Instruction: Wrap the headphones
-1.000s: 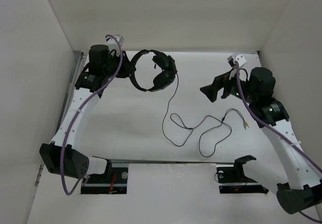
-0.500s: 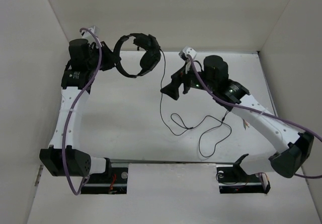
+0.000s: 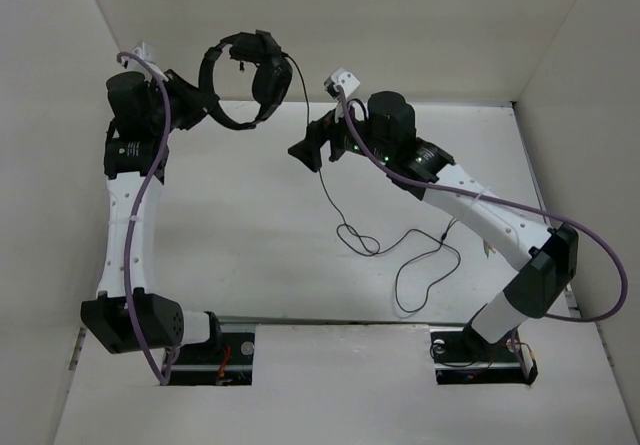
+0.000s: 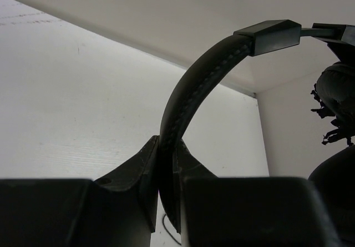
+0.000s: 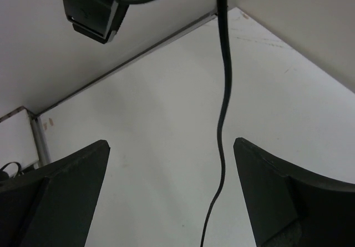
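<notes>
The headphones [image 3: 245, 80] are hanging in the air at the far left of the enclosure. They are lifted clear of the table [image 3: 240, 255] and are sitting close in front of the back wall [image 3: 430, 25]. The left tool [image 4: 166, 166] is clamping the padded headband between its closed fingers. The band is arching up and away from the grip, with its line of stitching showing in the left wrist view. The two black earcups are hanging close together at the end of the band away from the tool, and one is showing a ragged edge.

The thin black cable [image 3: 335, 200] is dropping from the earcups and trailing down onto the table. There it is lying in loose loops near the middle and ending beside the right arm.

The right tool [image 3: 305, 153] is standing wide and gripping nothing. In the right wrist view the hanging cable is running down between its two fingers, touching neither and passing nearer one of them.

The left arm is reaching up along the left wall [image 3: 50, 185], so the headphones are crowding the far left corner with little room behind them. The right arm is stretching across from the near right corner toward the far middle. The left half of the table and its near edge are lying open, with only the cable loops occupying the centre.
</notes>
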{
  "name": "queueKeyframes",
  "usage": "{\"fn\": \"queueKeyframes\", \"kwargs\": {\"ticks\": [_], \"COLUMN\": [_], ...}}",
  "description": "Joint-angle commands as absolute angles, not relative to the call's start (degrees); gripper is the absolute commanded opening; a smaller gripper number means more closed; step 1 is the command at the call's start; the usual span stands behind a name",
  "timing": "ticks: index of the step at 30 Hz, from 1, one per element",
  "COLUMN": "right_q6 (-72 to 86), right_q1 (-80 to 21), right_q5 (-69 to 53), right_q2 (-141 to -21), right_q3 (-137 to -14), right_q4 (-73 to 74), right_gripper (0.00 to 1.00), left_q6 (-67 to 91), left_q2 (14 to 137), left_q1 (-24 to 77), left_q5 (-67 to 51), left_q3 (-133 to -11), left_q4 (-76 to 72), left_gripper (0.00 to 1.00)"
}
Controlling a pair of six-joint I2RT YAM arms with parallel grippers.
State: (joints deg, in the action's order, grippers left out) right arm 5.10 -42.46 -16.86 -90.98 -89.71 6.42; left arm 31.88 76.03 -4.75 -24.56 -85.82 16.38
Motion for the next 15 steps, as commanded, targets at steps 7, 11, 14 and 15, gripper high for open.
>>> {"fn": "queueKeyframes", "kwargs": {"ticks": [7,11,14,15], "right_q6": [3.3,3.2,3.8,3.9], "right_q1": [-44.5,-47.2,-48.6,-49.0], "right_q5": [-10.5,-10.7,-12.6,-13.4], "right_q2": [-96.1,-98.3,-98.6,-98.6], "right_q3": [-95.4,-93.9,-91.6,-91.1], "right_q4": [-0.5,-2.6,-4.7,-5.2], "right_gripper": [1.0,1.0,1.0,1.0], "left_q6": [43.8,48.5,52.4,53.3], "left_q2": [75.0,75.8,76.0,76.0], "left_q1": [-7.1,-7.7,-8.7,-8.9], "left_q5": [-31.0,-33.2,-34.6,-35.1], "left_q3": [-91.5,-93.2,-94.5,-94.8], "left_q4": [6.2,4.0,2.5,2.1], "left_gripper": [0.02,0.02,0.02,0.02]}}
